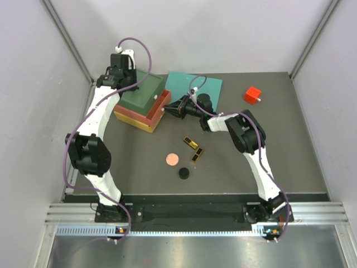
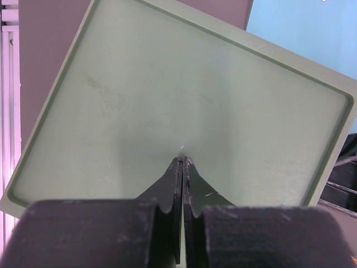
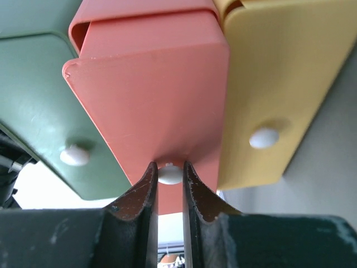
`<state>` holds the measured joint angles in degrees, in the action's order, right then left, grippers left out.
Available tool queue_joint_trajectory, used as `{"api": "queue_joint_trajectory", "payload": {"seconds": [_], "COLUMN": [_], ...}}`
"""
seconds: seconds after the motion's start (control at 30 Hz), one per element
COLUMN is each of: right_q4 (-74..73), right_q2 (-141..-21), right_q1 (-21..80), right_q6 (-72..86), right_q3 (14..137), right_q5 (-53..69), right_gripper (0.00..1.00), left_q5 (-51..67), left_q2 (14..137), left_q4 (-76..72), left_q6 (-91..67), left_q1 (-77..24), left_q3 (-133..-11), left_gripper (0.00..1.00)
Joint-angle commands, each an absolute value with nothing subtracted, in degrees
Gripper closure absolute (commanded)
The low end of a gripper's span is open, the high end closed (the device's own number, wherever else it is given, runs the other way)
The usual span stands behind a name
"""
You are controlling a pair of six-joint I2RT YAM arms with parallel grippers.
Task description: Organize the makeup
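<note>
Two black-and-gold cases (image 1: pixel 189 142) (image 1: pixel 197 154), a pink flat disc (image 1: pixel 171 159) and a small black round jar (image 1: pixel 183 173) lie on the table's middle. A three-drawer box, green over red over yellow (image 1: pixel 142 106), stands at the back left. My right gripper (image 1: pixel 167 110) is shut on the white knob (image 3: pixel 170 174) of the red drawer (image 3: pixel 156 84), which stands out a little past the others. My left gripper (image 2: pixel 183 160) is shut and empty, its tips on the box's green top (image 2: pixel 167 95).
A teal mat (image 1: pixel 195 84) lies behind the right gripper. A red cube (image 1: pixel 252 94) sits at the back right. The green drawer (image 3: pixel 39 111) and yellow drawer (image 3: pixel 268 84) each have a white knob. Grey walls enclose the table.
</note>
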<state>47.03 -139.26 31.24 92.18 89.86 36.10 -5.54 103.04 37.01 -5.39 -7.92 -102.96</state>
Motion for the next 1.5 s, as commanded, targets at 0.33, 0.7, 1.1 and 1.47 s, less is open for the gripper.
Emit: {"api": "queue_joint_trajectory", "payload": {"seconds": [0.33, 0.7, 1.1, 1.47], "right_q4": [49.84, 45.62, 32.52, 36.56], "right_q2": [-125.95, -121.82, -120.32, -124.8], "right_q1": [26.28, 25.58, 25.75, 27.42], "right_q6": [87.19, 81.66, 72.34, 77.25], "right_q3": [74.8, 71.1, 76.37, 80.85], "right_q5": [38.84, 39.82, 39.64, 39.64], "right_gripper": [1.0, 1.0, 0.66, 0.57], "left_q5": [-7.21, -7.12, -7.03, -7.03], "left_q2": [106.7, 106.7, 106.79, 106.61], "left_q4": [43.07, 43.51, 43.68, 43.68], "left_q6": [-5.45, -5.54, -5.54, -5.36], "left_q1": [-7.47, -7.47, -7.47, -7.47], "left_q3": [-101.86, -101.69, -101.69, -101.08], "left_gripper": [1.0, 1.0, 1.0, 1.0]}}
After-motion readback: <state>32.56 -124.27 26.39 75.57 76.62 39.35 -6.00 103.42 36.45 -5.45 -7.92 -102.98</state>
